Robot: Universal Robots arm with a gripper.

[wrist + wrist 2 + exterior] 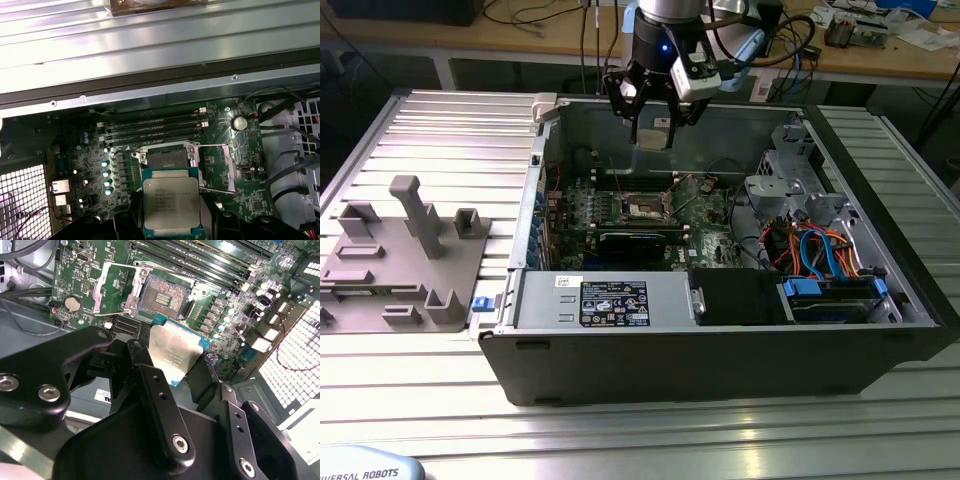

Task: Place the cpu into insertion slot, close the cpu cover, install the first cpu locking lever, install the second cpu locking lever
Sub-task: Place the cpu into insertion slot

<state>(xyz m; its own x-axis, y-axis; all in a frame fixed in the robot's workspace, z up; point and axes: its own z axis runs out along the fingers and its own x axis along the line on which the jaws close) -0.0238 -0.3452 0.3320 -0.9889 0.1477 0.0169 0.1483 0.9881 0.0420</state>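
Hovering over the socket (167, 159), I am gripping the chip (172, 202) in my jaws; the cover (100, 290) is lying open beside it.

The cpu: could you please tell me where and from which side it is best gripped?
By two opposite edges, coming from above its metal top. The cpu is a thin flat square, so only its edges offer purchase. The gripper holds it that way now, a finger at each side.
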